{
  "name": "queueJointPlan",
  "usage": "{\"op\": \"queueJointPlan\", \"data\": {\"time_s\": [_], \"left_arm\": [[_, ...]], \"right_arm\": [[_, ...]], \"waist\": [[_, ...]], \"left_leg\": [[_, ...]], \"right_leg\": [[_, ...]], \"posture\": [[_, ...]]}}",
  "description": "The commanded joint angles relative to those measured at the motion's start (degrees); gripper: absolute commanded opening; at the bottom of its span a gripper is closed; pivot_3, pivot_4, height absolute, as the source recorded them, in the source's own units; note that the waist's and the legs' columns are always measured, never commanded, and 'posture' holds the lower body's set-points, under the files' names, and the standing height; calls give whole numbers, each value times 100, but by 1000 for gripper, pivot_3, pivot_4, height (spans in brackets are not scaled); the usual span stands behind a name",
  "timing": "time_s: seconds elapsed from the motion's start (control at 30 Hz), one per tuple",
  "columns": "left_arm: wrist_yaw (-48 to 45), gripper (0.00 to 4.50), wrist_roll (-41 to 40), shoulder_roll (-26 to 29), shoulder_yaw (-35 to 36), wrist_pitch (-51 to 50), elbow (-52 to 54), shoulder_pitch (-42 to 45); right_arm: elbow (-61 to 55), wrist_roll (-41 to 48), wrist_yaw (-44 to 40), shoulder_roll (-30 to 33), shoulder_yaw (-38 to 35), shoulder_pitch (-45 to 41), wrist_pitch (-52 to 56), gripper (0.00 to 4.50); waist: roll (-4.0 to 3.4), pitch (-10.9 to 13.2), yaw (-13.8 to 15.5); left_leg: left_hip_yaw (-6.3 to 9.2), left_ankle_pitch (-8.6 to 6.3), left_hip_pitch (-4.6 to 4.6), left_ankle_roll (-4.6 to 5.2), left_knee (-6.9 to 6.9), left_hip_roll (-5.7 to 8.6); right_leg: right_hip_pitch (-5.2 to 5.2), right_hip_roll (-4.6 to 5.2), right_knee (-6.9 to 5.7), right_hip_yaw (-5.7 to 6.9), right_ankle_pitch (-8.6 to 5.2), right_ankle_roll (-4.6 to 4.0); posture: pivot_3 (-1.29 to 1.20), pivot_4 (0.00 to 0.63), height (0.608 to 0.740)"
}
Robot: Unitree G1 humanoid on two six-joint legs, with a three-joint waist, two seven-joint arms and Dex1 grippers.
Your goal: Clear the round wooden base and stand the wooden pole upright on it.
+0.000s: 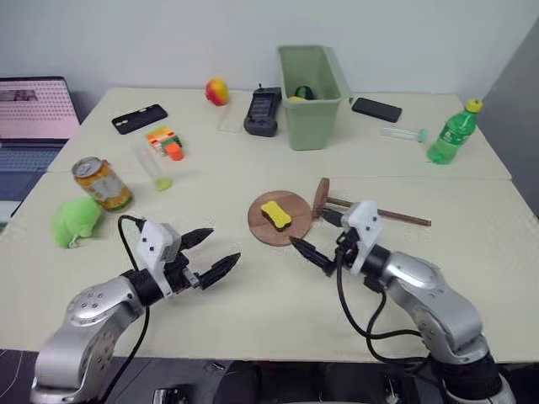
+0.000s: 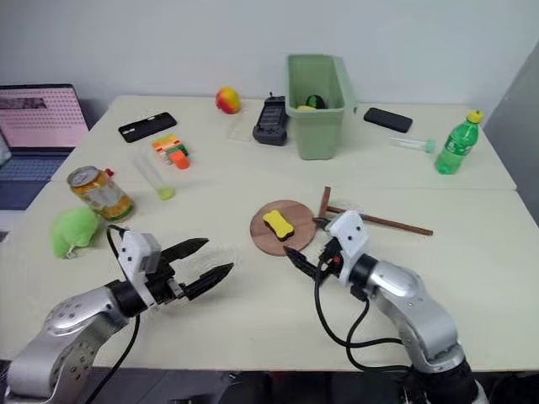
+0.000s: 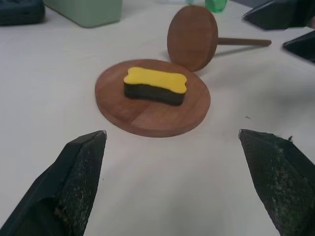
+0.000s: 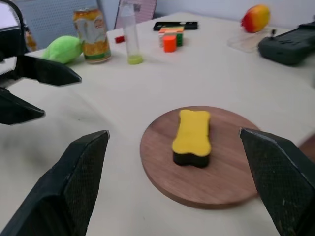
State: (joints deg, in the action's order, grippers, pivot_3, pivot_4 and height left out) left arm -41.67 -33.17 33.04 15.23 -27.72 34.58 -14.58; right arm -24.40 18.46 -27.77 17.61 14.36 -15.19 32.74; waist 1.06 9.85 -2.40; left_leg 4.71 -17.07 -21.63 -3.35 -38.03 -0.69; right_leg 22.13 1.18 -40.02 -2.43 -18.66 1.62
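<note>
Lying flat mid-table: base [image 1: 274,220], a smooth reddish-brown wooden disc with visible grain. Sitting on it, a bone-shaped sponge [image 1: 275,214], yellow on top, dark underneath. Leaning just beside the base's far right edge, the pole [image 1: 383,214]: a thin dark rod lying along the table, its round dark disc standing on edge. Hovering at the base's near right edge, right gripper [image 1: 321,236], black tapered fingers spread wide, gripping nothing. Hanging well to the left over bare table, left gripper [image 1: 209,252], fingers also parted and empty. Standing farther back, a green plastic bin [image 1: 313,99].
</note>
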Motion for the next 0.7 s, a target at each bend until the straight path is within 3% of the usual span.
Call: {"op": "queueJointPlan", "data": {"time_s": [0.03,0.33,0.7], "left_arm": [[284,4500,-22,-237,-68,137,779,-552],[569,4500,88,-565,-201,456,1290,-1283],[730,4500,46,-559,-219,550,1217,-1244]], "right_arm": [[591,-279,-12,-261,291,-415,-238,4439],[1553,-900,290,-737,522,-909,-382,4439],[2086,-1256,439,-1006,432,-1223,-206,4439]], "waist": [[3,-2,23],[5,-4,56],[4,-5,52]], "left_leg": [[-2,0,-1,0,-1,3],[4,0,1,1,0,0],[4,0,2,1,2,-1]], "right_leg": [[0,2,1,-1,0,0],[-1,-3,-2,6,1,0],[-1,-6,-2,6,1,0]], "posture": [[0,150,740],[0,150,740],[0,150,740]]}}
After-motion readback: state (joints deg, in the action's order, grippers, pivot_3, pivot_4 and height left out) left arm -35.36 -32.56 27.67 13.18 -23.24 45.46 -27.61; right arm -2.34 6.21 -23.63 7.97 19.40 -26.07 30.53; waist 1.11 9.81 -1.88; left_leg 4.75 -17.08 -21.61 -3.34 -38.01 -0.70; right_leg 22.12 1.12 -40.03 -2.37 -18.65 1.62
